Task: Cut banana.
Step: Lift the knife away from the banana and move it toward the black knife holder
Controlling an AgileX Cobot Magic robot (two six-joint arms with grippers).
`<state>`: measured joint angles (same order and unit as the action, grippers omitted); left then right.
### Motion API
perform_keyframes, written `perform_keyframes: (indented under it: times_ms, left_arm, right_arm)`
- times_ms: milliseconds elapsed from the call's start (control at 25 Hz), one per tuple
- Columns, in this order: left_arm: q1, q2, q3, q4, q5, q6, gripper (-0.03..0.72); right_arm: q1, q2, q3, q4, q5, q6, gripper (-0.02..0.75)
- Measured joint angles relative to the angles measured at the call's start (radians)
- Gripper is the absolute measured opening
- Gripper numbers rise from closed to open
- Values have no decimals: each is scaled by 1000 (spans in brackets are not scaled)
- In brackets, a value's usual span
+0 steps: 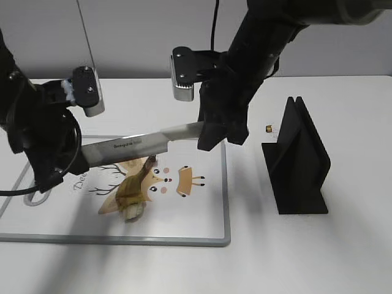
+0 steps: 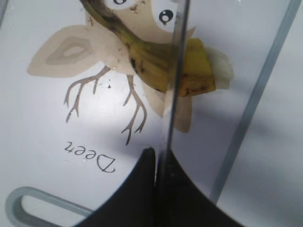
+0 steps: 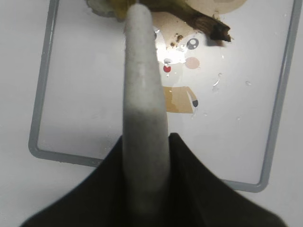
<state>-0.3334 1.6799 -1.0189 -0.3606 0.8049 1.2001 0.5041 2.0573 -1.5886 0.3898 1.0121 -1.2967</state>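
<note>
On the white table (image 1: 343,257) lies a grey-rimmed cutting board (image 1: 226,202) with a deer print (image 1: 184,180). Right of it stands a black knife stand (image 1: 300,162). Above the board, a knife (image 1: 141,146) spans both grippers: the right gripper (image 1: 214,131) clamps its handle, the left gripper (image 1: 61,153) pinches its blade tip. Beneath the blade, the banana (image 1: 131,193) rests on the board, apart from it.

A black knife stand (image 1: 298,160) sits right of the cutting board (image 1: 224,202).
</note>
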Motion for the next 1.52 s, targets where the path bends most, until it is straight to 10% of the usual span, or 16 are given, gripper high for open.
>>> perform_keyframes:
  times_ms: [760,1160,1520]
  left_arm:
    - [-8,-235,-115,85,91,-1,9]
    - [1,-240,-130,117,114,-8,489]
    - [25,-286,-187,255,62,-394,590]
  right_arm:
    - [3,-172,-103,-10,98,13,163]
    - [-11,-172,-108,-52,140,32,162]
    - [-11,-188,-108,-70,176,85,161]
